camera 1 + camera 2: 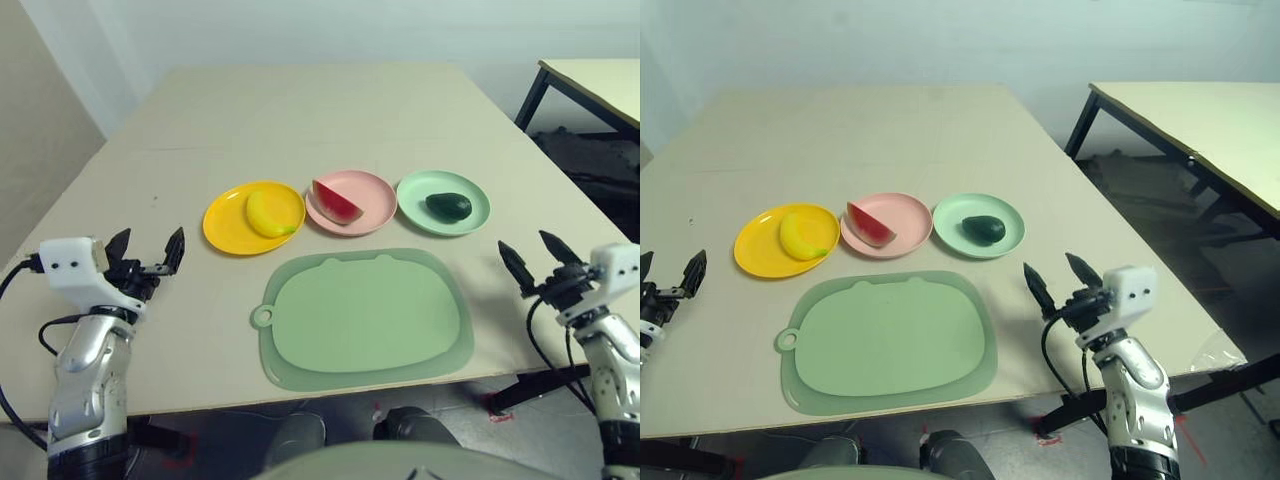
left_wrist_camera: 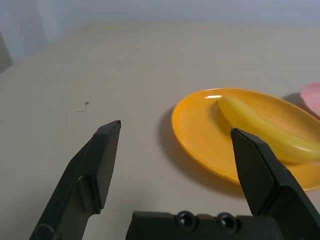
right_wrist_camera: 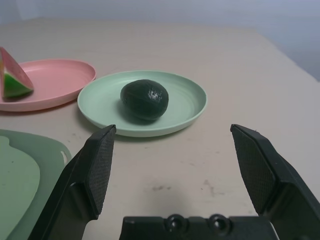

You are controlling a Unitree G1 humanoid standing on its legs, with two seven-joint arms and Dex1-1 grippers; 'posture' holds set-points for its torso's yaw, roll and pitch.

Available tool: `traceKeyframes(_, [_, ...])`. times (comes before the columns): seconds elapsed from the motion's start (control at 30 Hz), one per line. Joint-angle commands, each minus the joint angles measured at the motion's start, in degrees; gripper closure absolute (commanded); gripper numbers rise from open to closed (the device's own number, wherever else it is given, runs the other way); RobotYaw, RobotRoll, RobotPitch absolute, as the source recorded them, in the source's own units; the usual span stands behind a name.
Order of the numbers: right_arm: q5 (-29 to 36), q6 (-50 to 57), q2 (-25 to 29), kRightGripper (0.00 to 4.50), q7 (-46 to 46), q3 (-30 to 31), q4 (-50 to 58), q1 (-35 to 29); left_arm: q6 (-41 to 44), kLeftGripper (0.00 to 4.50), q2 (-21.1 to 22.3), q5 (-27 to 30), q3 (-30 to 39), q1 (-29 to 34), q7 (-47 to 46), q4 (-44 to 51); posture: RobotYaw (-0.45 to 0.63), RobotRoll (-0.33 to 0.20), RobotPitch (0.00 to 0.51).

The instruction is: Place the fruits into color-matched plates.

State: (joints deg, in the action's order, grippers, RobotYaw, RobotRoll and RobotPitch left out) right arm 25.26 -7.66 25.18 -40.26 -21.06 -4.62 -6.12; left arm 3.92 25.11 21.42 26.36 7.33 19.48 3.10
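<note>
Right wrist view: avocado (image 3: 144, 99) lies ahead of the gaping right pincer (image 3: 177, 165).

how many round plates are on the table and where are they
3, in a row behind the large light green mat: the round yellow plastic plate toward the robot's left, the round pink plastic plate in the middle, the round pale mint green plastic plate toward its right. None look hidden.

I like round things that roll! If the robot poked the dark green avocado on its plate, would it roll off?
Probably it would wobble a bit: the avocado looks smooth and egg-shaped, so it could roll. The mint green plate has a raised rim that would likely stop it. It looks like a shiny toy, so it may be light and a little slippery.
</note>
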Motion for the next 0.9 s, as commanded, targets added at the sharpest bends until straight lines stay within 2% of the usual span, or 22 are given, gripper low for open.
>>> traceKeyframes(0.03, [1.9,-0.4,0.8,0.00,-3.0,-0.7,1.2,-2.5,-1.2,0.02,0.0,-1.4,-0.9,-0.4,0.8,-2.3,0.03,0.000,0.000])
traceKeyframes(0.17, [0.9,-3.3,2.4,0.00,-5.3,-2.2,-3.3,-4.8,-2.1,0.02,0.1,-2.1,-0.8,-0.5,1.5,-3.9,0.02,0.000,0.000])
traceKeyframes(0.3, [1.0,-5.9,4.1,0.00,-4.3,-5.0,-14.5,-0.2,-3.8,0.02,0.1,-3.0,-1.0,0.3,2.4,-5.9,0.02,0.000,0.000])
traceKeyframes(0.43, [0.6,-8.6,5.6,0.00,-4.7,-6.0,-26.8,7.5,-4.9,0.02,0.0,-1.6,0.9,-0.1,3.0,-9.7,0.03,0.000,0.000])
traceKeyframes(0.57, [0.1,-11.0,6.4,0.00,-8.2,-4.9,-34.5,11.3,-4.5,0.02,1.4,1.1,4.7,-1.4,2.7,-13.3,0.05,0.000,0.000])
traceKeyframes(0.67, [0.2,-13.0,6.7,0.00,-10.5,-5.2,-39.5,13.4,-4.4,0.02,2.9,0.9,5.3,-0.8,3.7,-13.7,0.05,0.000,0.002])
traceKeyframes(0.8, [-0.2,-19.0,6.6,0.00,-15.9,-5.0,-47.9,16.5,-5.1,0.02,2.8,-0.9,4.2,2.9,4.2,-11.7,0.06,0.000,0.001])
traceKeyframes(0.9, [0.4,-21.8,5.5,0.00,-20.4,-4.8,-50.4,17.8,-5.9,0.02,2.7,-3.1,2.3,6.0,4.5,-8.8,0.08,0.000,0.004])
